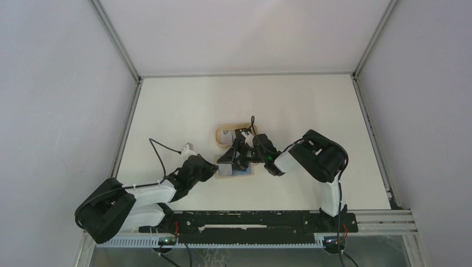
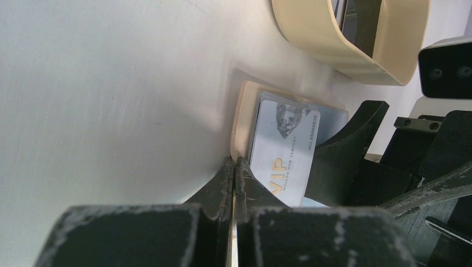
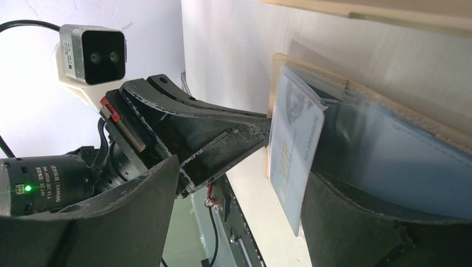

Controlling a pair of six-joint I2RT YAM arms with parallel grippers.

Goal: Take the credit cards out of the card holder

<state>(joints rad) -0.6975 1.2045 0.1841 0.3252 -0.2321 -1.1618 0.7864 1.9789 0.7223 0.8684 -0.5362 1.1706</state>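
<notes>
The tan card holder lies open on the table, its grey-blue inside facing up. A pale grey-blue "VIP" credit card sticks partway out of it, also seen in the right wrist view. My left gripper is shut on the holder's near-left edge, and a tan strip shows between its fingers. My right gripper is open over the holder, with one finger resting on the grey-blue inside beside the card. From above, both grippers meet at the holder.
A beige oval tray with a raised rim stands just behind the holder, also seen from above. Cards lie inside it. The table's near edge and the arm rail lie close in front.
</notes>
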